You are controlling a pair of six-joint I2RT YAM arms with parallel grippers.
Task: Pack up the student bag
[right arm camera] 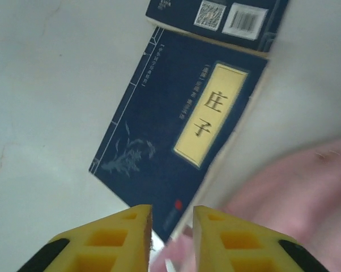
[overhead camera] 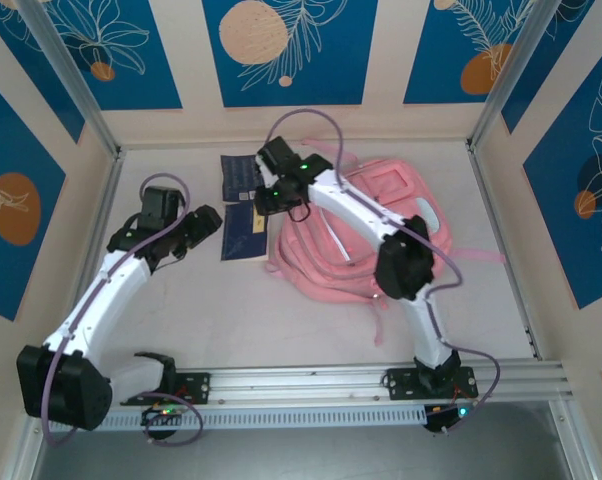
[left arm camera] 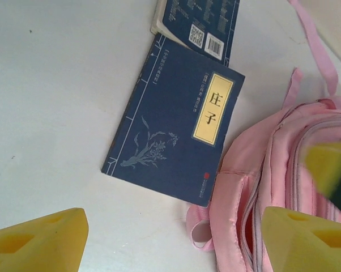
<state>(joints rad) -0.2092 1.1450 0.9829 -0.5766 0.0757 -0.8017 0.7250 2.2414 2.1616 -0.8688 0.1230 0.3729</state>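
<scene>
Right end effector (right arm camera: 171, 214) hovers near blue book (right arm camera: 150, 141).

- Pale grey counter (overhead camera: 231, 320), matte and evenly lit.
- Behind the counter, a beige back wall (overhead camera: 189, 60) carries blue panels (overhead camera: 321, 70) with white leaf outlines and orange discs.
- Side walls (overhead camera: 11, 130) flanking the counter are patterned alike.
- Metal posts (overhead camera: 69, 75) rise at the counter's far corners.
- An aluminium rail (overhead camera: 311, 380) runs along its near edge.
</scene>
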